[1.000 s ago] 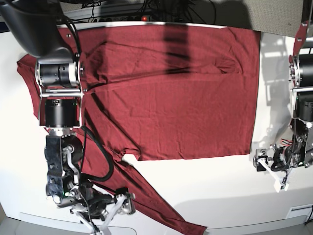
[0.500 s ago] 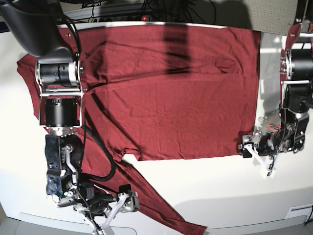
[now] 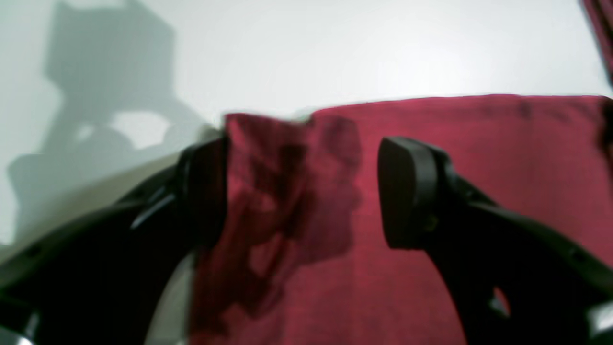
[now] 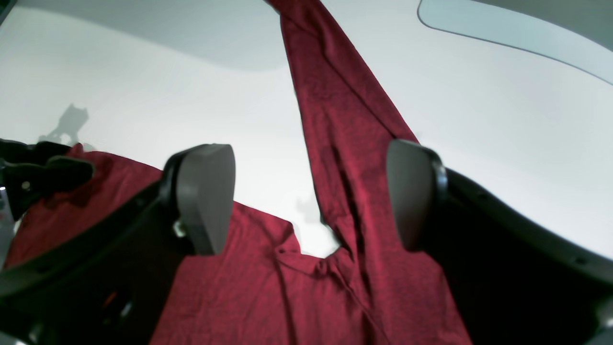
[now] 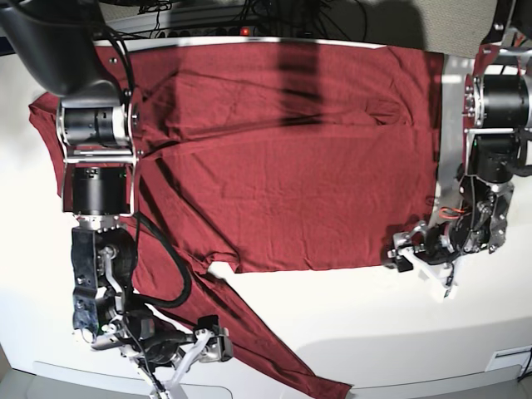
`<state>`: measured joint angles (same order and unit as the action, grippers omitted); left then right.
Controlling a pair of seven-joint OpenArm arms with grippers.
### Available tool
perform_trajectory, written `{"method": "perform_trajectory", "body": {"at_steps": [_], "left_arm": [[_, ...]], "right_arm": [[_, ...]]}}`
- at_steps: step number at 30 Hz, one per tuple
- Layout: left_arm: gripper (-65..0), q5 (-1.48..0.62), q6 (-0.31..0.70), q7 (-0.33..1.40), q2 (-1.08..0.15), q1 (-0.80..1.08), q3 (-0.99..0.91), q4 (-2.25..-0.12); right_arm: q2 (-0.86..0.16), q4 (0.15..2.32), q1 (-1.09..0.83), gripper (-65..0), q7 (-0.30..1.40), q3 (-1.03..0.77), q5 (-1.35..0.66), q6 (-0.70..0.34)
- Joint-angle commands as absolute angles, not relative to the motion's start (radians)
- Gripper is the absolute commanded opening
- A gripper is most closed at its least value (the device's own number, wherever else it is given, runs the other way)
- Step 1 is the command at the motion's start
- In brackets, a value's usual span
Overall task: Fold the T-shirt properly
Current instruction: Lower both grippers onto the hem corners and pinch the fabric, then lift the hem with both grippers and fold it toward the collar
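The dark red T-shirt (image 5: 291, 166) lies spread flat on the white table (image 5: 374, 332), its long sleeve (image 5: 266, 341) running down toward the front edge. My left gripper (image 5: 405, 252) is at the shirt's lower hem corner. In the left wrist view it (image 3: 306, 191) is open, with the bunched, lifted corner (image 3: 278, 201) between the jaws and against one finger (image 3: 206, 187). My right gripper (image 5: 212, 345) hovers over the sleeve. In the right wrist view it (image 4: 311, 191) is open, with the sleeve (image 4: 345, 134) passing below between the fingers.
Cables (image 5: 249, 12) run along the table's back edge. A grey panel (image 5: 83, 384) lies at the front edge, and its rim shows in the right wrist view (image 4: 503, 33). The shirt's other sleeve (image 5: 46, 125) lies folded across the shirt, toward the back edge.
My left gripper has moved inward across the table to the shirt's hem corner. My right gripper has shifted slightly over the sleeve.
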<state>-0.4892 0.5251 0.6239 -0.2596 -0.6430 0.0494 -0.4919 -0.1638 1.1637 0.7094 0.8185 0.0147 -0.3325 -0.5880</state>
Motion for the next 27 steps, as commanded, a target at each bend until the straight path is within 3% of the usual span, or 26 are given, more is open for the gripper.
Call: {"method": "perform_trajectory", "body": {"at_steps": [1,15,18,20,23,24,27], "left_arm": [[-19.9,-0.477,0.525,0.694,-0.258,-0.654,0.052,-0.488],[-20.0,-0.472,0.525,0.733,-0.269,-0.684,0.052,-0.489],[-22.4,-0.472,0.525,0.734,-0.270,-0.684,0.052,-0.489],[-32.3,-0.472,0.525,0.754,-0.270,-0.684,0.052,-0.489],[-62.0,-0.472,0.525,0.792,-0.270,-0.682,0.052,-0.489],[-65.0,-0.472,0.525,0.793,-0.270,-0.682,0.052,-0.492],[-65.0,-0.472,0.525,0.792,-0.270,-0.682,0.052,-0.516]], "right_arm": [[-0.167,1.179,0.750,-17.5,0.794,0.012,-0.344,-0.593],[-0.167,1.179,0.750,-17.5,0.794,0.012,-0.344,-0.593],[-0.166,1.179,0.750,-17.5,0.795,0.012,-0.344,-0.593],[-0.167,1.179,0.750,-17.5,0.813,0.012,-0.344,-0.593],[-0.168,1.179,0.750,-17.5,0.865,0.012,-0.329,-0.595],[-0.177,1.179,0.750,-17.5,0.873,0.013,-0.316,-0.595],[-0.205,1.179,0.744,-17.5,0.879,0.013,-0.314,-0.595]]}}
